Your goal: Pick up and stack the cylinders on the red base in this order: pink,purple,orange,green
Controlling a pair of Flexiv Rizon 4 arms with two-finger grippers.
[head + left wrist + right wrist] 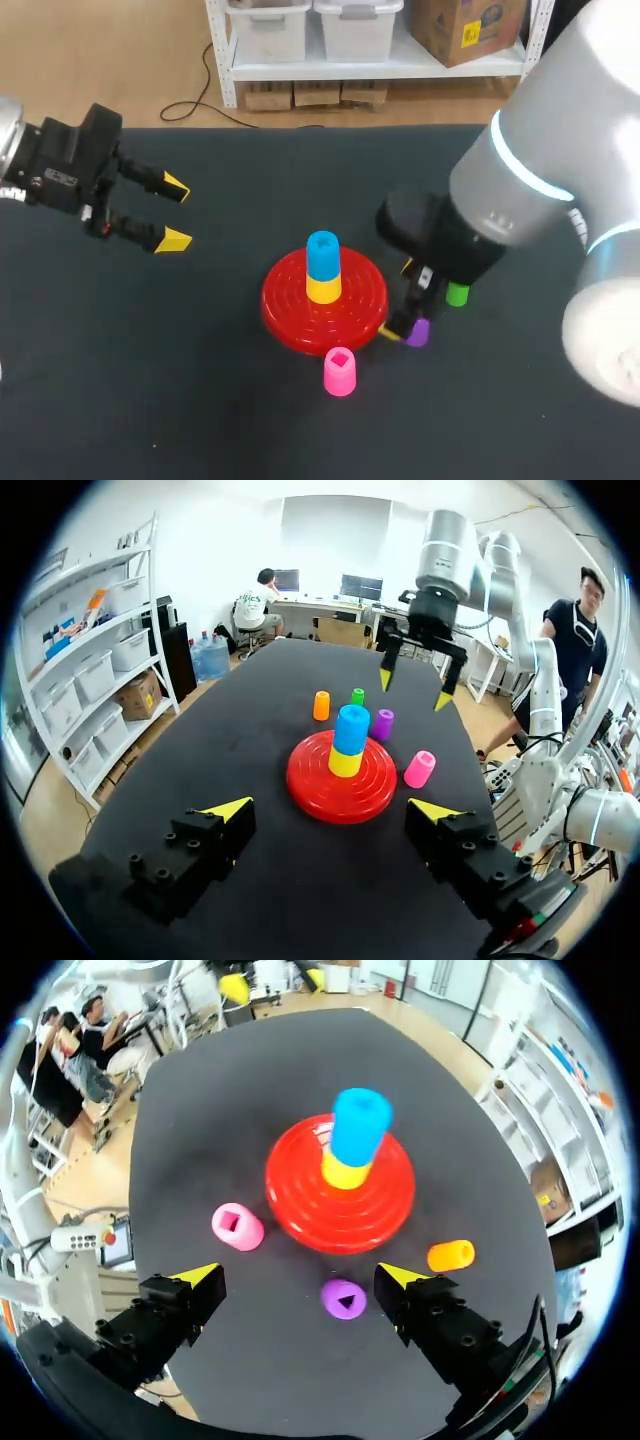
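The right gripper [298,1275] is hanging with its jaws wide open. The purple cylinder [343,1299] is standing upright on the table right under it, closer to one finger, just beside the red base [290,1200]. The small pink cylinder [237,1226], first in the order, is standing off to one side.

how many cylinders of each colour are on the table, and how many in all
pink cylinder: 1
purple cylinder: 1
orange cylinder: 1
green cylinder: 1
yellow cylinder: 1
blue cylinder: 1
total: 6
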